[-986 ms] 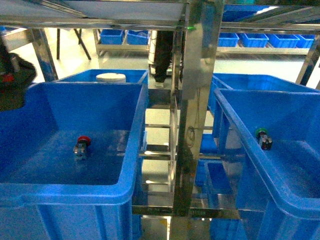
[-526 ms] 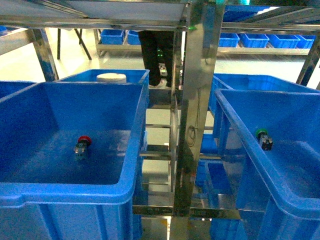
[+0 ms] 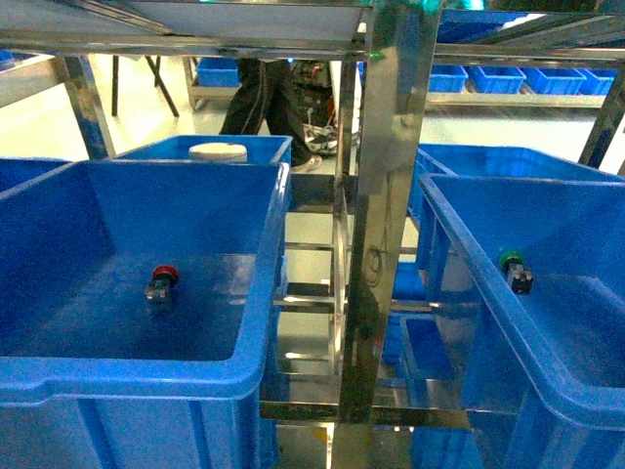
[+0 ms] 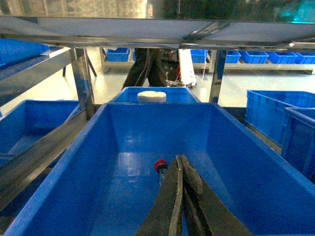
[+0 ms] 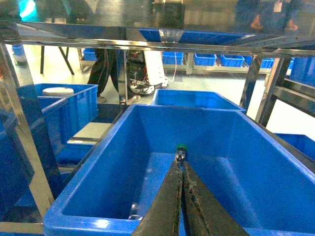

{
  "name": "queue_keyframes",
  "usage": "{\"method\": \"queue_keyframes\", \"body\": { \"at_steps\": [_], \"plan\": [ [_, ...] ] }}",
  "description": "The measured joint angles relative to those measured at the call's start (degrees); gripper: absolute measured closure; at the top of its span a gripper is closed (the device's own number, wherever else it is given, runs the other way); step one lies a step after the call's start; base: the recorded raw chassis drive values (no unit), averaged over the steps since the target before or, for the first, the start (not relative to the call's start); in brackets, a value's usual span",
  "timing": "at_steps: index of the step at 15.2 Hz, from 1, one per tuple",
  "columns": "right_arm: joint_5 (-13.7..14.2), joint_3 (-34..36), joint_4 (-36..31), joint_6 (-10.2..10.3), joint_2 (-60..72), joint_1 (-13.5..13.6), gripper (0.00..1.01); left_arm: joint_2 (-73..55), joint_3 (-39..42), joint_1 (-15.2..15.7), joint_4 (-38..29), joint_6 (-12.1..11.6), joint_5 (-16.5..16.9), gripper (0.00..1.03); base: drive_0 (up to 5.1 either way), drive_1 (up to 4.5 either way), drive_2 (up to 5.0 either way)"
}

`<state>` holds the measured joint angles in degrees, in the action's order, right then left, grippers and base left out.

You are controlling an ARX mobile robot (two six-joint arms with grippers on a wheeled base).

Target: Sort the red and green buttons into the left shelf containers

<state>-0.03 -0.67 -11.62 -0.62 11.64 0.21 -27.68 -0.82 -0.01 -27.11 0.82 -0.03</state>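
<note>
The red button point(image 3: 162, 281) lies on the floor of the large blue bin point(image 3: 137, 376) on the left. The green button point(image 3: 512, 266) lies in the large blue bin point(image 3: 485, 293) on the right, near its left wall. Neither gripper shows in the head view. In the left wrist view my left gripper point(image 4: 179, 158) is shut and empty above the near side of the bin point(image 4: 93, 135), the red button point(image 4: 160, 165) just beyond its tips. My right gripper point(image 5: 180, 162) is shut too, with the green button point(image 5: 181, 147) lying past its tips in the bin point(image 5: 98, 164).
A steel shelf post point(image 3: 381, 225) stands between the two bins. Behind the left bin is another blue bin holding a white round lid point(image 3: 217, 151). A person point(image 3: 259, 98) walks in the aisle behind. Smaller blue bins point(image 3: 508, 76) line the far shelves.
The dark left arm seen at the head view's left edge a second ago has drawn back out of that view. The person behind has walked leftward. Both buttons lie where they were.
</note>
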Motion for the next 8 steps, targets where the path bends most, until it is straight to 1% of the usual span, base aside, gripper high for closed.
{"method": "queue_keyframes", "body": {
  "at_steps": [3, 4, 5, 7, 8],
  "plan": [
    [0.0, 0.0, 2.6, 0.0, -2.3, 0.0, 0.99, 4.9, 0.0, 0.0, 4.5, 0.0, 0.0, 1.01, 0.0, 0.00, 0.0],
    [0.0, -0.1, 10.4, 0.0, -7.4, 0.0, 0.99, 6.4, 0.0, 0.0, 6.1, 0.0, 0.0, 1.01, 0.0, 0.00, 0.0],
    [0.0, -0.1, 10.8, 0.0, -11.3, 0.0, 0.99, 8.5, 0.0, 0.0, 8.0, 0.0, 0.0, 1.01, 0.0, 0.00, 0.0],
    [0.0, 0.0, 12.2, 0.0, -11.3, 0.0, 0.99, 11.0, 0.0, 0.0, 10.4, 0.0, -0.1, 1.01, 0.0, 0.00, 0.0],
    [0.0, 0.0, 11.7, 0.0, -11.3, 0.0, 0.99, 12.3, 0.0, 0.0, 11.6, 0.0, 0.0, 1.01, 0.0, 0.00, 0.0]
  ]
}}
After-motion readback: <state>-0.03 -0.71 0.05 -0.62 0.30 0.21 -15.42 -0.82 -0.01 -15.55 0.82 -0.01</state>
